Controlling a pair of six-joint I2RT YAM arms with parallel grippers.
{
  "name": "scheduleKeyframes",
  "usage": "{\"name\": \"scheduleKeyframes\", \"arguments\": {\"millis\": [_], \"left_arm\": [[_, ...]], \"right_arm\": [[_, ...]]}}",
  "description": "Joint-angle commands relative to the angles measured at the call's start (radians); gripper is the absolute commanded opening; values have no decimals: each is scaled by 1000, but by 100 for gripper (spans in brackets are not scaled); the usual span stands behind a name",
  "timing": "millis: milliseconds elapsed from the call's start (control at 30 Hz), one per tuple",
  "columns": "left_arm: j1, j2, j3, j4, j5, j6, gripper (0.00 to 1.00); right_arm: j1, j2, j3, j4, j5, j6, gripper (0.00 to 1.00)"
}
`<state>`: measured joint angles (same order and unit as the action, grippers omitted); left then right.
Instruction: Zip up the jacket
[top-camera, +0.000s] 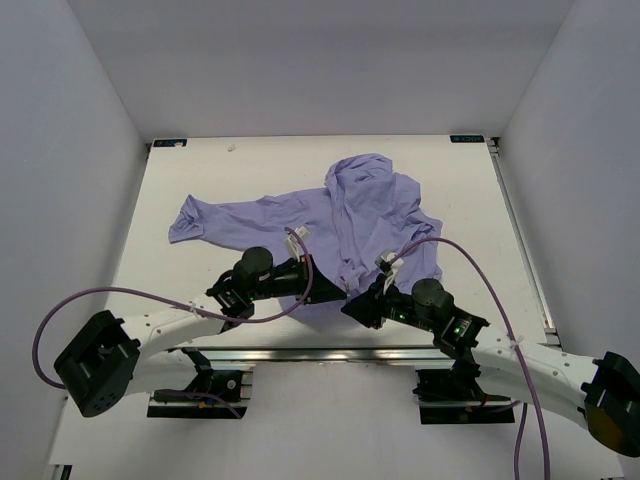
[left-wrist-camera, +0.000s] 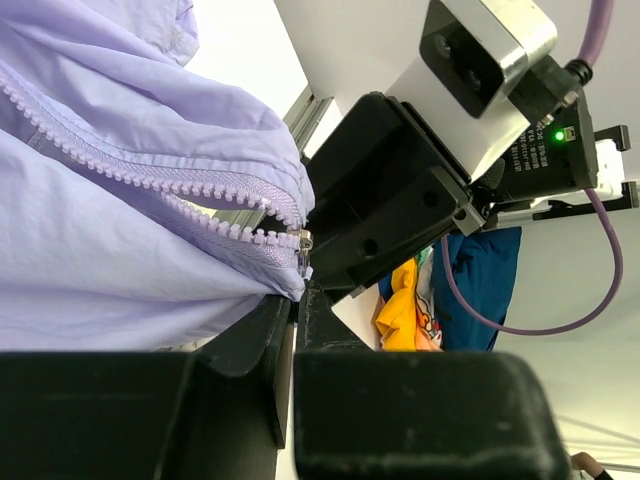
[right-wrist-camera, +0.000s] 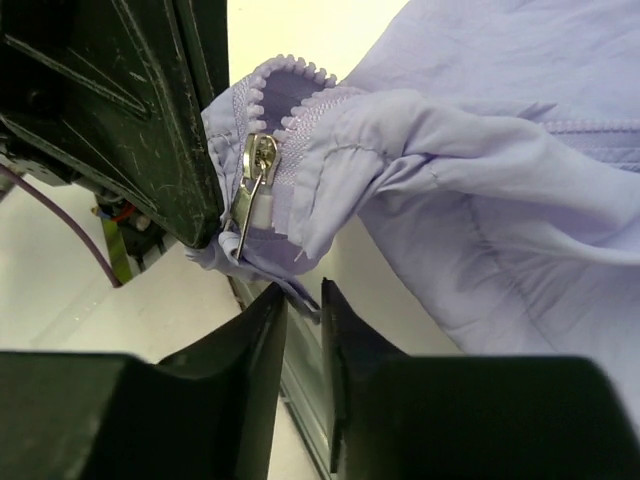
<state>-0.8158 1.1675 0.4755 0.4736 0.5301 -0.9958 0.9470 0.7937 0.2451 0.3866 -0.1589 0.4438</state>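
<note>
Jacket: the lavender hooded jacket (top-camera: 360, 215) lies wrinkled across the middle of the table (top-camera: 200, 170), with its bottom hem raised at the near edge where the two arms meet
Zipper: two rows of teeth (left-wrist-camera: 150, 180) stand apart and join only at the slider
Left gripper (left-wrist-camera: 293, 310): clamped on the hem just below the slider
Right gripper (right-wrist-camera: 303, 300): jaws nearly together under the metal zipper pull (right-wrist-camera: 252, 180); a firm pinch cannot be confirmed
Handling: thin, light, limp cloth, likely to bunch unless kept taut
Best hold: the small pull tab, hem anchored below
</note>
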Motion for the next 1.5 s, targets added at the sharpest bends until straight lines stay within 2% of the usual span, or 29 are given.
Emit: {"name": "scheduleKeyframes", "arguments": {"millis": [0,133,333,533,700,833,1033,1367,1467], "left_arm": [[-5,-38,-8,0,-15,3,0],[-3,-35,-6,-26,-34,28,0],[-5,-28,-8,-81,-55,59,0],[-6,-5,14,-176,-56,115,0],[-16,17,35,-248,-44,154,0],[-23,26,40,-309,-21,175,0],[-26,3,31,-388,30,181,0],[-46,-26,43,-503,79,220,0],[-49,-16,58,-535,73,244,0]], "right_arm": [[9,-10,25,61,9,-11,15],[9,-28,65,-20,-14,19,0],[9,-59,135,-239,-16,65,0],[9,-65,213,-317,-31,93,0],[9,-11,293,-340,-1,133,0],[9,57,390,-382,114,174,0],[9,148,425,-350,232,171,0],[9,323,499,-313,315,112,0],[9,341,496,-270,283,93,0]]}}
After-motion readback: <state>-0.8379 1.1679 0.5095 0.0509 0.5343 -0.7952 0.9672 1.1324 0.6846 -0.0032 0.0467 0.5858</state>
